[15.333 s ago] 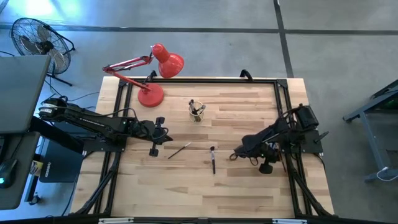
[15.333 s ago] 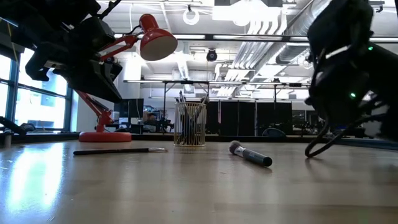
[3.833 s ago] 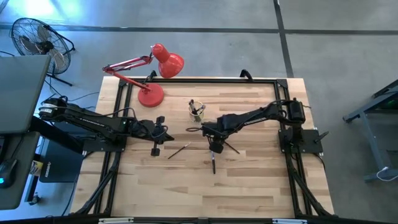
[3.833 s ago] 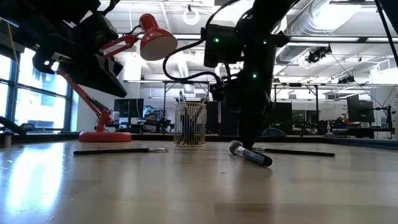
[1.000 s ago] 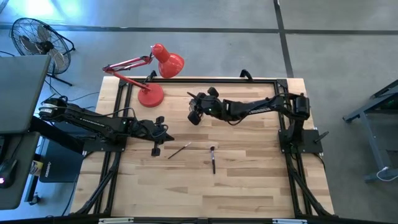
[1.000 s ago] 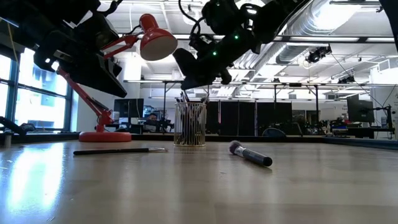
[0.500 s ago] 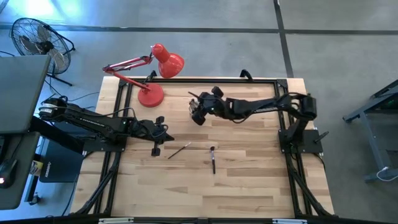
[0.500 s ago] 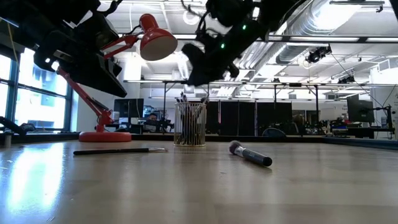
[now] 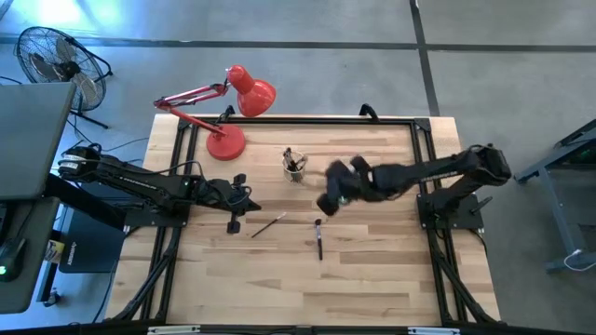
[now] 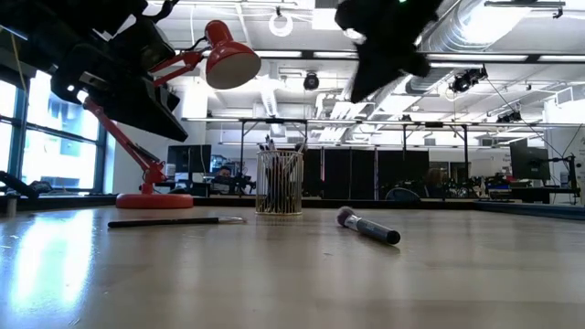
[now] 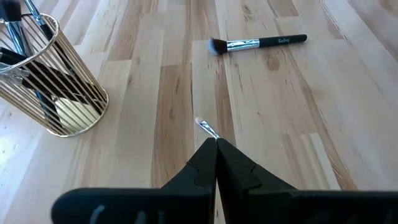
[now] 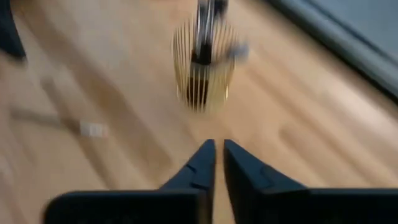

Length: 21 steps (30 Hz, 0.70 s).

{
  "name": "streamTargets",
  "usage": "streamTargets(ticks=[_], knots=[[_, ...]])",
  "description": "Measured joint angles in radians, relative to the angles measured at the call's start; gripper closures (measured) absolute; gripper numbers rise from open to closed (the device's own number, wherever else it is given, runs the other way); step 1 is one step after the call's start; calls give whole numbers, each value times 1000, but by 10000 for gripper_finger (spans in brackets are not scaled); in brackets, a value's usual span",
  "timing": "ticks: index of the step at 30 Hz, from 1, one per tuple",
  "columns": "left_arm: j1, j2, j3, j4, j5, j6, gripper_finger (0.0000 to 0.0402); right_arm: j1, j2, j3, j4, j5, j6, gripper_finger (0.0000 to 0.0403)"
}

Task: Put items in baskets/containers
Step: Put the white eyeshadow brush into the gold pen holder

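The container is a round see-through cup of thin gold wires, standing on its base with several brushes upright in it. A thin brush and a thick dark-handled brush lie flat on the table. My right gripper hangs in the air to the right of and nearer than the cup, empty, its fingers a narrow gap apart. My left gripper is shut and hovers left of the thin brush, whose tip shows just past its fingertips.
A red desk lamp stands at the table's far left, its head reaching beyond the far edge. A black frame runs along the table's edges. A fan stands on the floor off the far left corner. Bare wood lies toward the near edge.
My right gripper has drawn away from above the cup, moving fast toward the table's right and near side. The thin brush that stuck out of it over the cup no longer shows with it. The cup, both lying brushes and my left arm have kept still.
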Motion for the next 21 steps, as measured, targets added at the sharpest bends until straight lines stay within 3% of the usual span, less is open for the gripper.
streamTargets(ticks=[2,5,11,15,21], knots=[[0,0,0,1,0,0,401,63,1,-2,-95,13,77,397],[0,0,0,6,0,-2,401,163,-2,-55,-126,53,174,388],[0,0,0,79,-1,-55,394,322,-10,-261,15,76,340,397],[0,48,0,178,-2,-75,354,360,-11,-386,190,98,364,397],[0,151,1,312,-50,-135,278,336,-11,-518,431,106,231,392]])
